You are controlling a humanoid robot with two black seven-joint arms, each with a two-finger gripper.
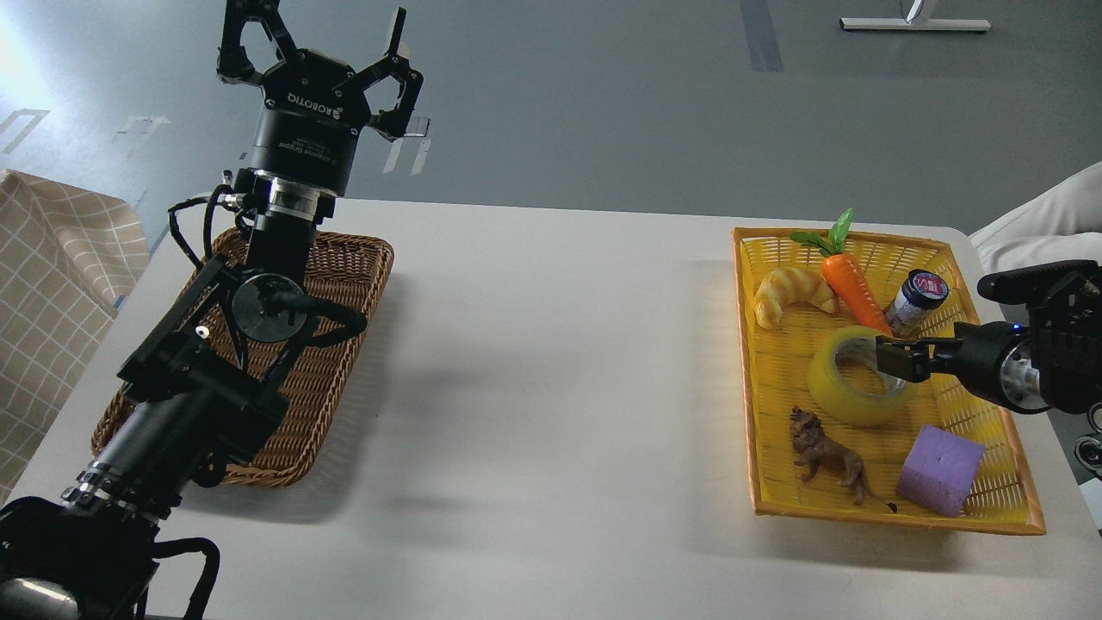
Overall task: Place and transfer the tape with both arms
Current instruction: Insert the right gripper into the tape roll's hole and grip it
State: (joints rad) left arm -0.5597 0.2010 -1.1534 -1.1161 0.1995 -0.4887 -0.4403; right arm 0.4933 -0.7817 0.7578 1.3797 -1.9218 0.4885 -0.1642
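The yellow tape roll (842, 394) lies flat in the yellow basket (747, 430) at the right of the table. My right gripper (898, 357) comes in from the right edge and its tip is over the roll's right rim and core; I cannot tell its fingers apart or whether it touches the roll. My left gripper (317, 39) is raised high above the far end of the brown wicker basket (344, 284) at the left. Its two fingers are spread wide and it holds nothing.
The yellow basket also holds a croissant (792, 291), a toy carrot (851, 284), a small jar (915, 301), a toy lion (826, 456) and a purple foam cube (940, 469). A checked cloth (52, 284) lies at the left edge of the white table (551, 387).
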